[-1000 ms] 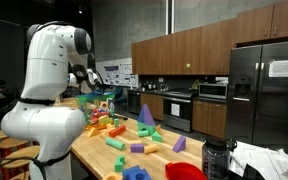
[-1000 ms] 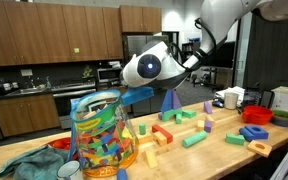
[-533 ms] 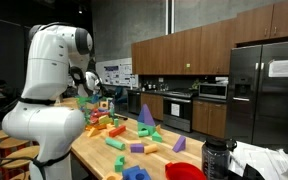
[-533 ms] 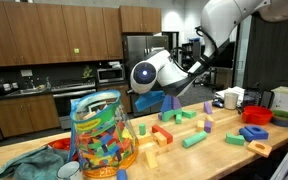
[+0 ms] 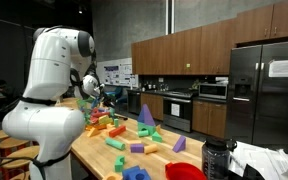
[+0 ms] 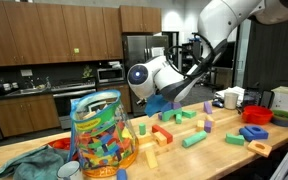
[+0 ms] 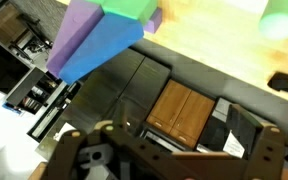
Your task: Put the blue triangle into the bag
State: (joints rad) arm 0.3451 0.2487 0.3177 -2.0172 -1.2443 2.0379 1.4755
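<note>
The blue triangle, blue and purple-faced, stands on a green block on the wooden table; the wrist view is upside down. The blue shape just below my gripper in an exterior view is part of my hand. My gripper is open, with only the kitchen cabinets showing between its fingers. It hangs over the table, to the right of the bag. The bag is clear, upright and full of coloured blocks. In an exterior view my gripper is partly hidden behind the arm.
Several coloured blocks lie scattered on the wooden table. A red bowl and white cups stand at one end, and a teal cloth lies by the bag. Kitchen counters and a fridge stand behind.
My arm has swung away from the bag, to the right in the exterior view that shows the bag, and the blue shape under the gripper has shifted with it.
</note>
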